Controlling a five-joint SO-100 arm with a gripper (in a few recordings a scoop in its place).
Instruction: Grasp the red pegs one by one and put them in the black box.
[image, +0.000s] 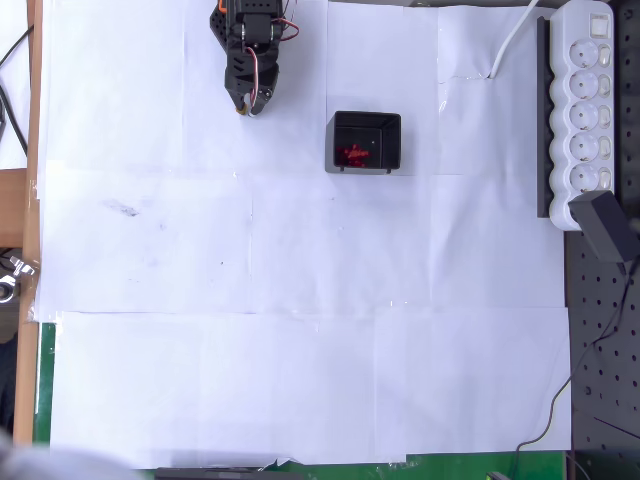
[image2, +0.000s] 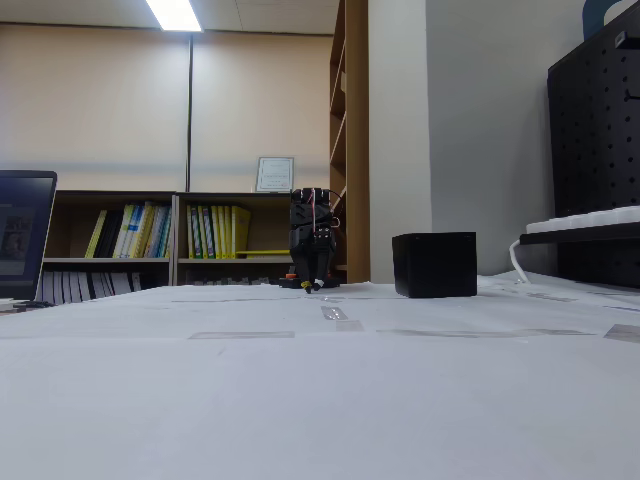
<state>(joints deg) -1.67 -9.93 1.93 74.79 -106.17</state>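
Note:
The black box (image: 366, 142) sits on white paper in the upper middle of the overhead view, with a cluster of red pegs (image: 354, 154) lying on its glossy floor. In the fixed view the black box (image2: 434, 264) shows as a dark cube right of the arm, its inside hidden. My gripper (image: 245, 104) is at the top of the overhead view, well left of the box, folded back and pointing down at the paper. In the fixed view the gripper (image2: 313, 286) hangs just above the table. Its fingers look closed together with nothing between them.
A white power strip (image: 584, 110) runs along the right edge beside a black pegboard (image: 605, 350). White paper sheets (image: 300, 300) cover the table, with faint smudges at the left. A wooden edge borders the left side.

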